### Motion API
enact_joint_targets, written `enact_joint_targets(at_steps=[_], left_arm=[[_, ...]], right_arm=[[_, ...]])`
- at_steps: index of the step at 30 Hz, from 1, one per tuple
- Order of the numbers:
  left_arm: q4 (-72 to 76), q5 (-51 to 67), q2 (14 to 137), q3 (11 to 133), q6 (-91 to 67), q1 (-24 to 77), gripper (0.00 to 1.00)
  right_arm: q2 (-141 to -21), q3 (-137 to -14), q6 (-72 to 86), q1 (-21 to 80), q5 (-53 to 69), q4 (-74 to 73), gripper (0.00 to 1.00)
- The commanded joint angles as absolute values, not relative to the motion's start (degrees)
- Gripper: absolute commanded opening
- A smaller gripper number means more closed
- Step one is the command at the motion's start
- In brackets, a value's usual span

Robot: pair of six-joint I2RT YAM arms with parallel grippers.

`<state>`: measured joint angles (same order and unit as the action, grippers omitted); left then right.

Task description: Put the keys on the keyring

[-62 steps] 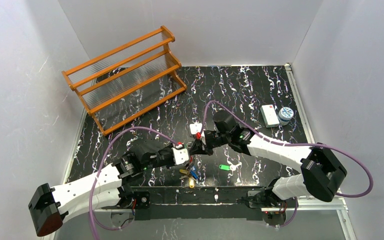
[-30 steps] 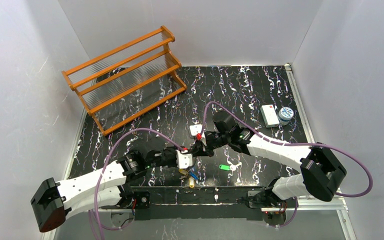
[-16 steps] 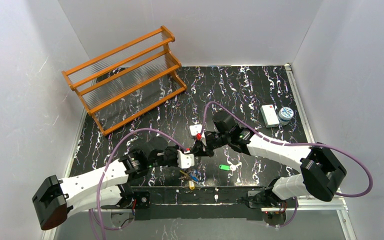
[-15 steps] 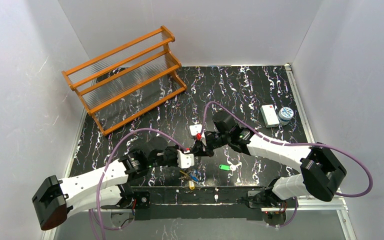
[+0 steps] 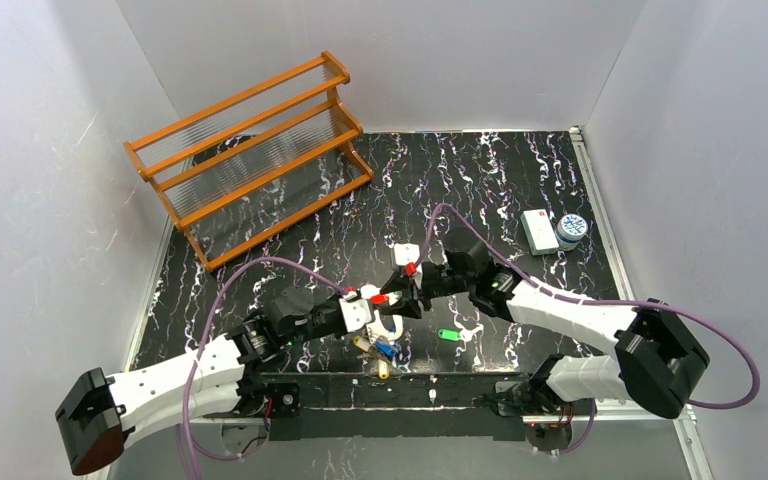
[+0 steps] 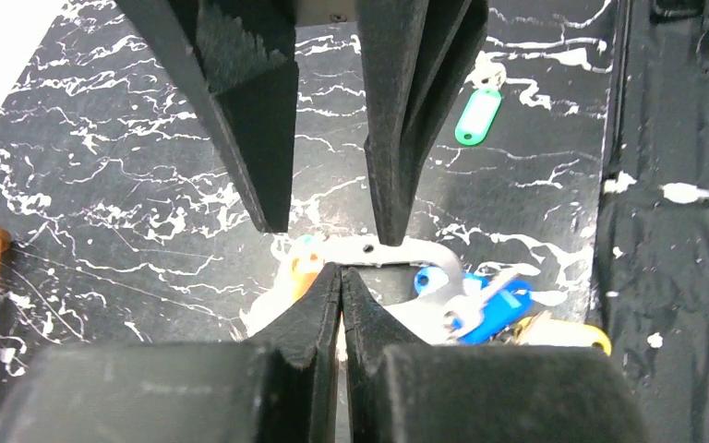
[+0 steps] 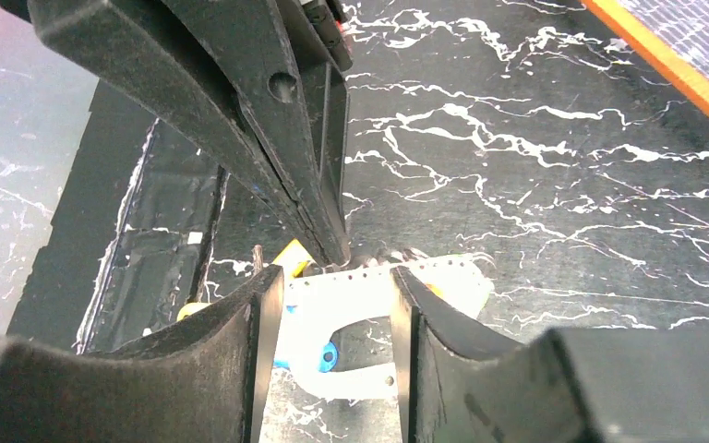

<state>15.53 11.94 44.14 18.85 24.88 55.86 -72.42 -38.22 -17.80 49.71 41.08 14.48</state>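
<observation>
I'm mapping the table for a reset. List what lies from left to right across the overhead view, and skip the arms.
wooden rack → bunch of keys → green-tagged key → white box → round tub

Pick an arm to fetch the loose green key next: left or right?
Right. The right gripper stands open, holding nothing, and the green key lies on its side. The left gripper is shut, but holding nothing.
</observation>
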Motion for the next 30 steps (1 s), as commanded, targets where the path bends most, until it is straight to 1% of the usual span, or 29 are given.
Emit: enact_joint_targets(at_steps=[1,4,9,10,11,13,14,15,16,19,22,27,30], left_arm=[[24.8,12.5,41.4,15.7,15.5,56.1,0.00],[27.1,11.8,40.3,13.8,13.6,56.0,0.00],[25.6,7.0,38.2,12.7,13.2,56.0,0.00],[25.3,4.5,37.7,12.4,12.5,56.0,0.06],[25.1,2.3,37.2,12.1,11.4,56.1,0.15],[24.7,-2.5,36.6,11.7,9.0,56.1,0.30],[24.4,-4.4,36.3,11.7,7.5,56.0,0.42],[24.1,-6.7,36.2,11.6,5.4,56.1,0.49],[24.0,-9.5,36.2,11.5,3.3,56.1,0.55],[21.9,-16.7,37.0,11.6,-3.0,56.0,0.67],[18.2,-20.0,38.9,13.1,-7.0,56.0,0.71],[13.2,-19.5,45.2,16.6,-8.3,55.4,0.74],[9.8,-18.8,49.6,19.9,-10.6,53.5,0.75]], right_arm=[[-69.8,-36.8,-15.2,48.8,41.4,21.4,0.52],[-69.9,-35.9,-14.8,48.3,41.0,22.1,0.50],[-70.0,-34.9,-13.9,47.6,39.1,22.9,0.52],[-70.2,-34.8,-13.9,47.5,38.6,23.0,0.52],[-70.3,-34.6,-13.8,47.5,38.0,23.2,0.53],[-70.9,-34.3,-13.1,47.4,36.6,23.7,0.56],[-71.3,-34.2,-12.9,47.3,35.9,23.9,0.58],[-71.6,-33.9,-12.3,47.2,35.3,24.5,0.59],[-72.2,-33.6,-12.2,47.2,34.9,25.4,0.60],[-74.4,-33.3,-12.3,47.0,34.7,27.9,0.60],[-78.1,-34.2,-13.9,46.9,36.0,28.3,0.57],[-83.9,-36.6,-16.6,46.9,38.1,29.4,0.53],[-86.7,-38.2,-16.8,46.9,38.2,30.4,0.52]])
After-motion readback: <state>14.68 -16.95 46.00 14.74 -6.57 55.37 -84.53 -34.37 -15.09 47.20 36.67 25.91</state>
